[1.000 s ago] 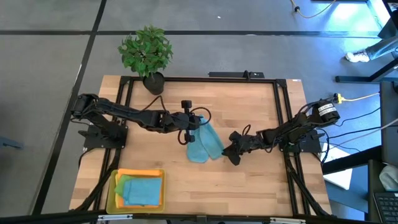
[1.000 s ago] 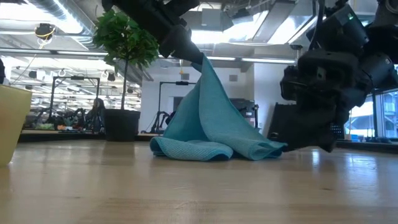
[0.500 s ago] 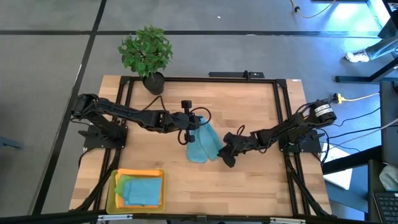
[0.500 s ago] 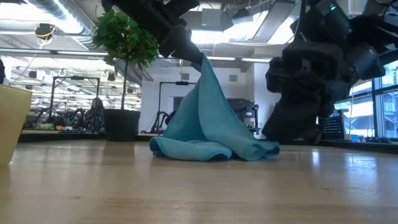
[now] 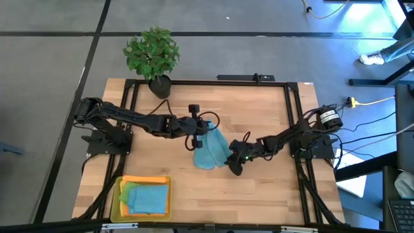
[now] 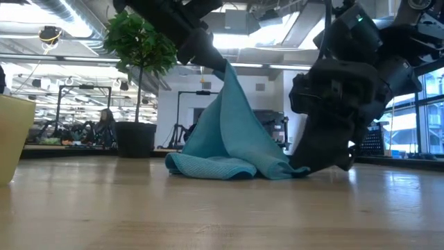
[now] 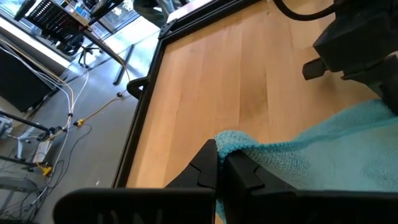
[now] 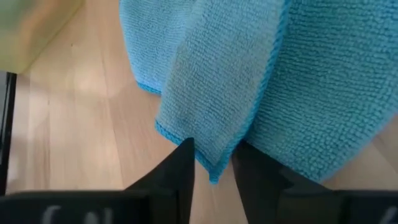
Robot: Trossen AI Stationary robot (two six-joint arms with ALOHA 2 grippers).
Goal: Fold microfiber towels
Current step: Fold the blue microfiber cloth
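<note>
Pinching one corner of a teal-blue towel [image 5: 212, 147], the left tool [image 5: 206, 127] holds it raised mid-counter [image 5: 259, 110] while the rest drapes down onto the wood. The right tool [image 5: 234, 162] sits low at the towel's edge, fingers [image 8: 180, 167] parted around a hanging corner. Other towels [image 5: 146, 197] lie in the yellow tray [image 5: 116, 200]

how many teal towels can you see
2: one teal towel mid-table, held up by the left claw with the right claw at its corner; another on the pile in the yellow tray. More may be hidden.
</note>
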